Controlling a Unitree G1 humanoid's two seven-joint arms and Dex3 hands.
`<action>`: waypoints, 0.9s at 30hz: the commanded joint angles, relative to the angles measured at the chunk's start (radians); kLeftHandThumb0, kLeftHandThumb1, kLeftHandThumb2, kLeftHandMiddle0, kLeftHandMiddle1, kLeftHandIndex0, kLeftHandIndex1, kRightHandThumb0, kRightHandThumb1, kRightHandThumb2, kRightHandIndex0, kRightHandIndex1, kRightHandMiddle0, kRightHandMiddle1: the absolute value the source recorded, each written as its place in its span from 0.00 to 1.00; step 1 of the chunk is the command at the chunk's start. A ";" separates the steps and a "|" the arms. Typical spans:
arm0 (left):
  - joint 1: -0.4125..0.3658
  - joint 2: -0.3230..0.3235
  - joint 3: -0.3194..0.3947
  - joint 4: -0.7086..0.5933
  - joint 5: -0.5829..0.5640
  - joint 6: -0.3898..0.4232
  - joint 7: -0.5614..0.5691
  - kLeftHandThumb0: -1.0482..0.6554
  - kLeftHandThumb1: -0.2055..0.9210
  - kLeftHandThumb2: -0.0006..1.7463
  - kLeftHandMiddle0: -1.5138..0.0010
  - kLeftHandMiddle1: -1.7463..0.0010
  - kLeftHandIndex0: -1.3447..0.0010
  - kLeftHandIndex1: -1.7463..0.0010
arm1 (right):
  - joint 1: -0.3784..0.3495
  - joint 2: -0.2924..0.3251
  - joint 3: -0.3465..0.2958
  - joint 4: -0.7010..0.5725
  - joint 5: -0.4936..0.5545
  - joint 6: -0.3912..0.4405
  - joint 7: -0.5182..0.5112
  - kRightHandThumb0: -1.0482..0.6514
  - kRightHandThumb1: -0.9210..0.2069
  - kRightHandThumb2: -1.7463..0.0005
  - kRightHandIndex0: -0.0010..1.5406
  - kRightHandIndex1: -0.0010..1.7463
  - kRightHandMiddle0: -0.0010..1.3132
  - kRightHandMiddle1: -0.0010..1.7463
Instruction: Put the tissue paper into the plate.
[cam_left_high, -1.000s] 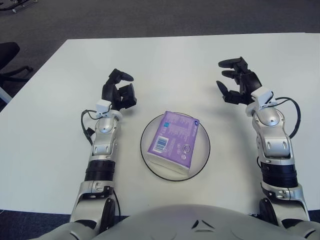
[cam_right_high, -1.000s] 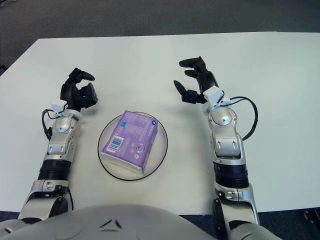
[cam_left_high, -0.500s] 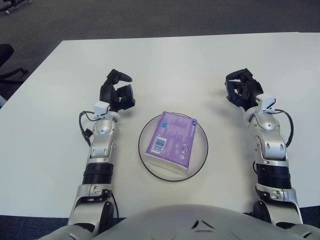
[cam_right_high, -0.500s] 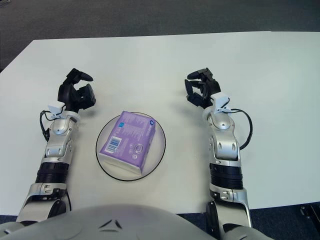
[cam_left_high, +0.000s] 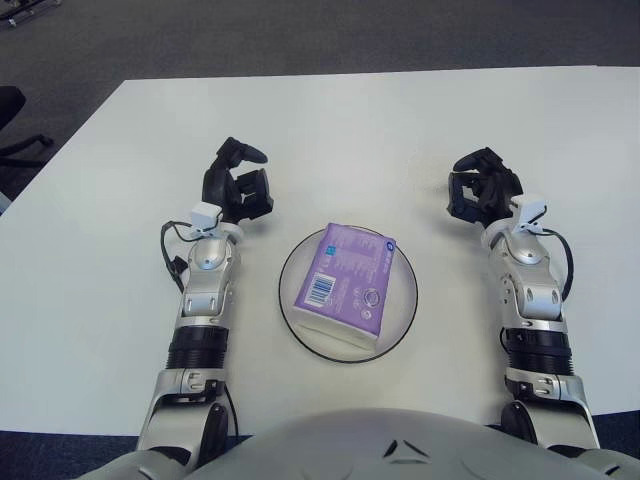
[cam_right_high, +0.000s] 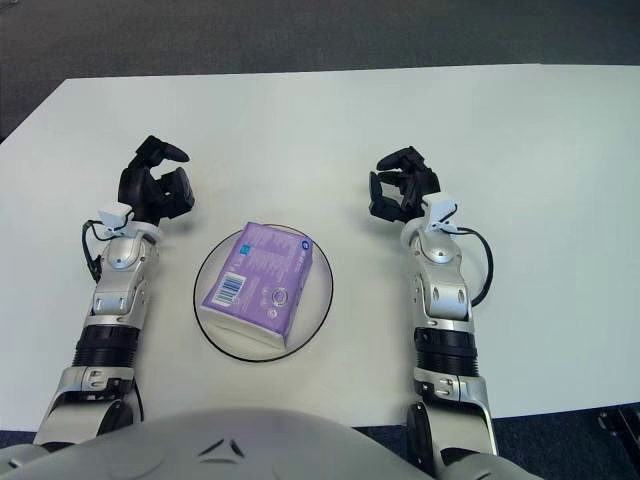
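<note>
The purple tissue paper pack (cam_left_high: 346, 283) sits in the plate (cam_left_high: 402, 310) at lower centre of the white counter (cam_left_high: 340, 130), while left hand (cam_left_high: 237, 187) and right hand (cam_left_high: 482, 190) flank it farther up, fingers curled and empty.

Office setting: white table (cam_left_high: 400, 110), dark grey carpet (cam_left_high: 300, 35) beyond at 12 o'clock, office chair base (cam_left_high: 20, 140) at 10 o'clock.
</note>
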 joint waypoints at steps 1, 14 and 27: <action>0.187 -0.052 -0.020 0.115 0.013 -0.004 0.001 0.36 0.57 0.67 0.18 0.00 0.61 0.00 | 0.109 0.113 0.019 0.031 0.017 0.002 -0.041 0.61 0.80 0.05 0.55 0.99 0.46 1.00; 0.192 -0.052 -0.025 0.114 0.011 -0.004 -0.002 0.36 0.57 0.67 0.18 0.00 0.61 0.00 | 0.111 0.082 0.071 0.104 -0.012 -0.025 -0.073 0.61 0.91 0.00 0.59 1.00 0.59 0.93; 0.189 -0.052 -0.026 0.121 0.005 -0.003 -0.005 0.36 0.57 0.67 0.18 0.00 0.61 0.00 | 0.104 0.056 0.100 0.133 -0.013 -0.002 -0.069 0.61 0.91 0.00 0.59 1.00 0.60 0.92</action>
